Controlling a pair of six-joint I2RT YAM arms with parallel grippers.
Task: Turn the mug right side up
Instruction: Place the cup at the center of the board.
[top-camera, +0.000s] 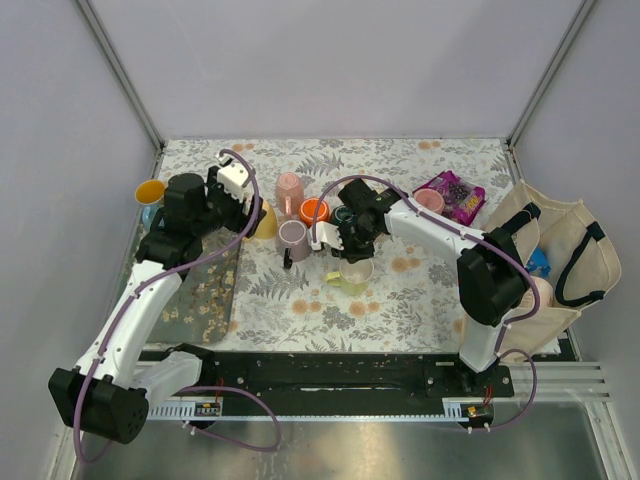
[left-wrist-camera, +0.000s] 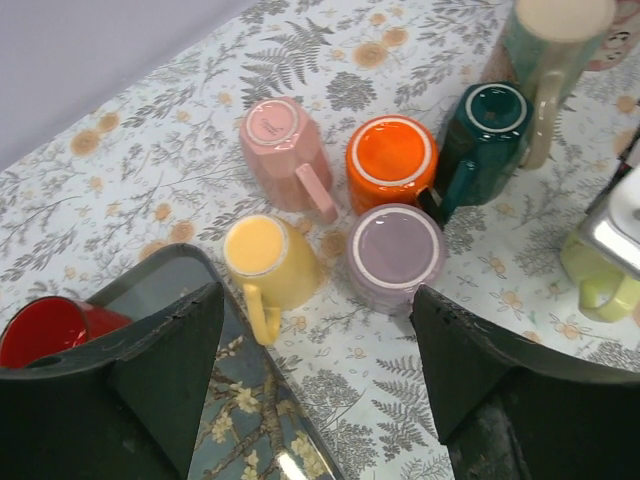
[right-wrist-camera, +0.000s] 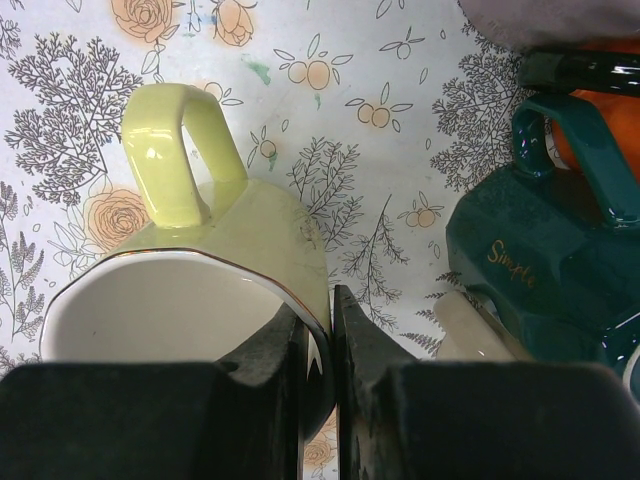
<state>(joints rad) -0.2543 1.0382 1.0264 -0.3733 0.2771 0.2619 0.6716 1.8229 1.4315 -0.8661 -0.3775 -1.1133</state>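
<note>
1. Starting left: my left gripper (left-wrist-camera: 318, 300) hangs wide open over the upside-down yellow mug, holding nothing.
2. My right gripper (right-wrist-camera: 318, 312) is pinched narrow on the lime mug (right-wrist-camera: 265, 215). To finish well, I reckon I should seat the base flat, ease the fingers apart and lift straight up so the rim doesn't drag.
3. The lime mug sits mouth-up, its wall between my fingers and its handle pointing away from my wrist. The teal mug (right-wrist-camera: 540, 250) is close on its far side, so no swinging that way.

Lab test cell: grey panel walls (top-camera: 330, 60)
</note>
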